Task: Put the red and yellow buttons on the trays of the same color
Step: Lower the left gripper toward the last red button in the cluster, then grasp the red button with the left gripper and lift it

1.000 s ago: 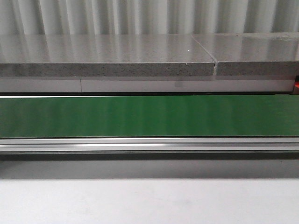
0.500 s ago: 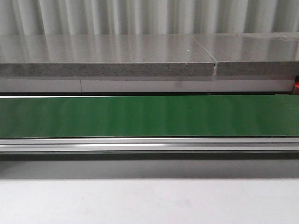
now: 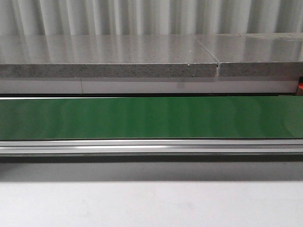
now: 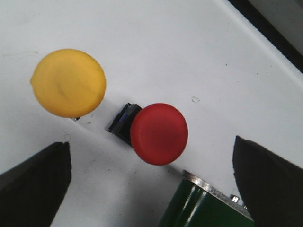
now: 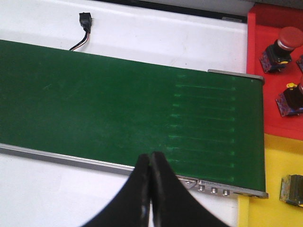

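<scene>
In the left wrist view a red button (image 4: 159,134) with a black base lies on the white table, beside a yellow button (image 4: 68,82). My left gripper (image 4: 151,182) is open, its fingers (image 4: 35,187) wide apart on either side, just short of the red button. My right gripper (image 5: 150,163) is shut and empty over the near edge of the green belt (image 5: 118,99). In the right wrist view a red tray (image 5: 270,71) holds a red button (image 5: 280,47) and another button (image 5: 291,99). A yellow tray (image 5: 279,161) holds one item (image 5: 292,189). Neither gripper shows in the front view.
The green conveyor belt (image 3: 151,117) with its metal rail (image 3: 151,146) crosses the front view, a grey stone ledge (image 3: 109,71) behind it. The belt's roller end (image 4: 203,208) sits close to the red button. A black connector with wires (image 5: 84,23) lies beyond the belt.
</scene>
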